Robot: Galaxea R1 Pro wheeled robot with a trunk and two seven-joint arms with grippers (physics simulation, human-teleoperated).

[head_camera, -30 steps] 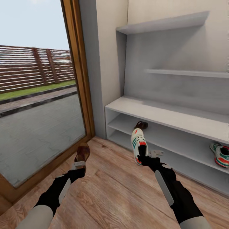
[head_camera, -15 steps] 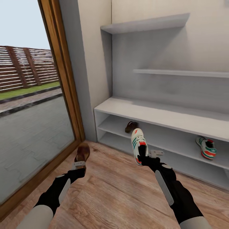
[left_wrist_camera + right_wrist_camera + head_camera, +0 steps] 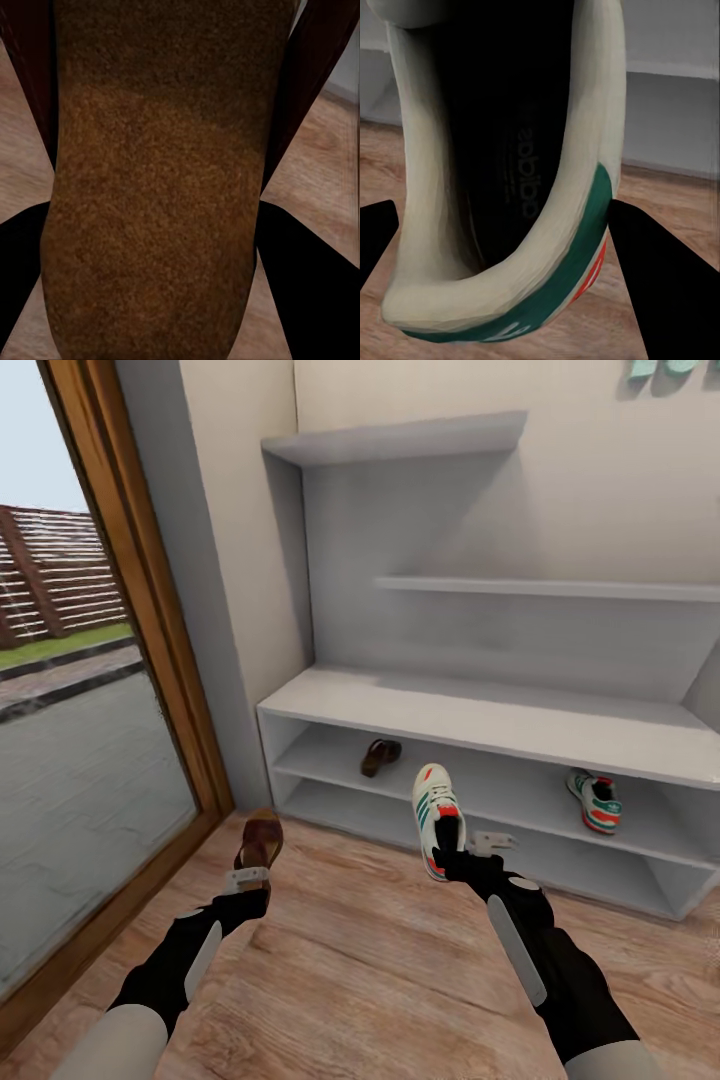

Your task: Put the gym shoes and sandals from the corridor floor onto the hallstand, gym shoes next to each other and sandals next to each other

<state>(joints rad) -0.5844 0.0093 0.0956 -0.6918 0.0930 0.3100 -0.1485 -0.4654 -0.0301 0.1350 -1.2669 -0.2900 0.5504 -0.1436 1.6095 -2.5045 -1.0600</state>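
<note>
The robot has turned toward the hallstand — more of it shows now, with one sandal and one gym shoe already on its shelf. The left gripper is clamped on the other sandal, the right gripper on the other gym shoe — both held above the corridor floor, likely ready to go beside their partners.

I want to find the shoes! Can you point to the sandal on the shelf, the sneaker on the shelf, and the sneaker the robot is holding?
shelved sandal [image 3: 380, 756], head view, strap.
shelved sneaker [image 3: 597, 801], head view, upper.
held sneaker [image 3: 435, 824], head view, laces.
</note>
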